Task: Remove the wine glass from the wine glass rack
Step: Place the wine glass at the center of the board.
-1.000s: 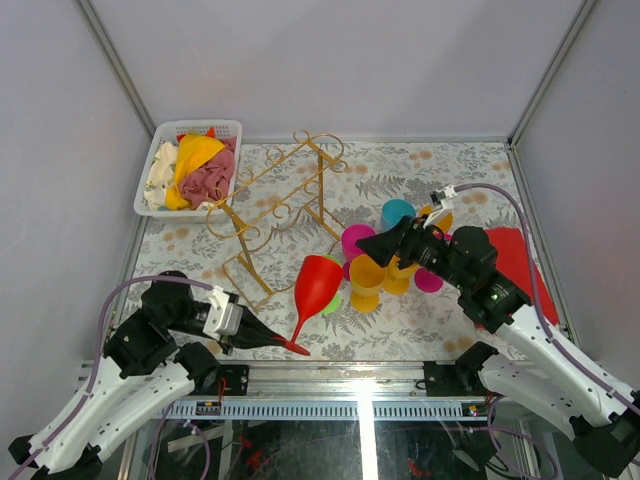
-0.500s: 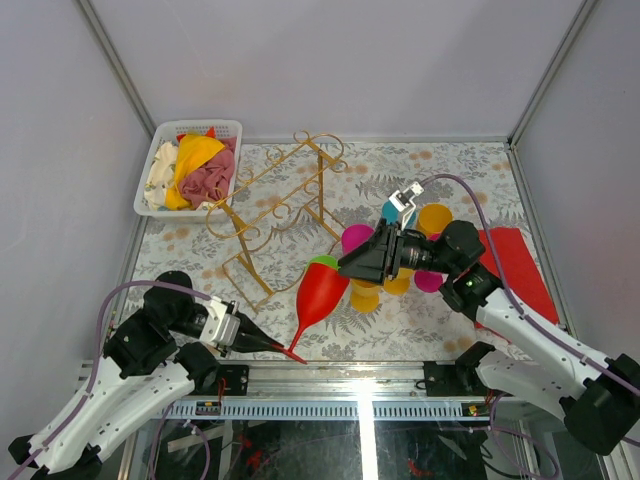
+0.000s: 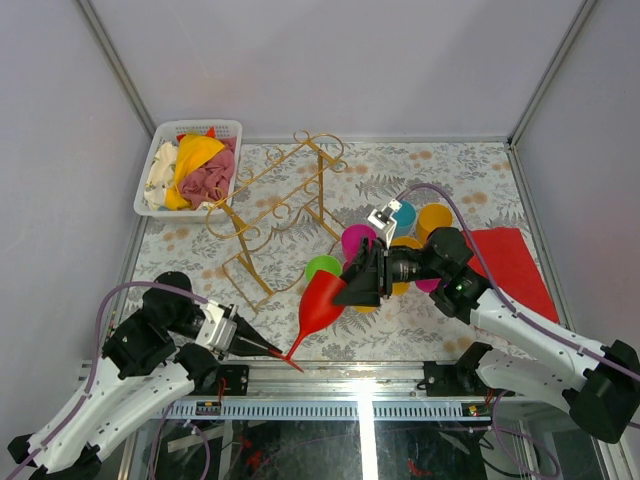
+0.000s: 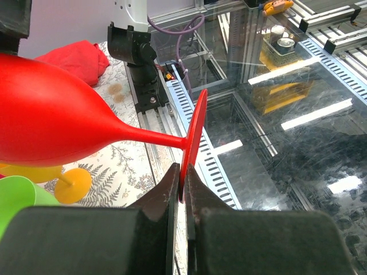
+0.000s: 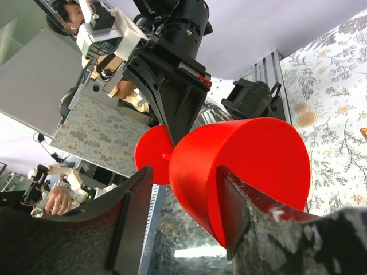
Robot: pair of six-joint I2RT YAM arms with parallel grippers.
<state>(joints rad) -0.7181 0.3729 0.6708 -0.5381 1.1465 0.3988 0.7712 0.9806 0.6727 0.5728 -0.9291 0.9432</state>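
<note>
Left tool (image 4: 181, 175) pinches shut on the foot of the red wine glass (image 3: 322, 298), which is tilted over the surface (image 3: 440, 330), well apart from the gold rack (image 3: 278, 212). Right tool (image 5: 183, 175) straddles the bowl, jaws half-wide; it should close gently and squarely.

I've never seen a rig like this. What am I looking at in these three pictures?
Two white robot arms are bolted at the near edge of a patterned table. The wide picture looks down from above and behind them; the other two come from a camera on each wrist. The left end effector, a two-finger pincer, is shut on the foot of a red wine glass. The right end effector straddles its bowl without clamping yet. Also there: a gold wire rack, a white basket of cloths, coloured cups and a red cloth.
</note>
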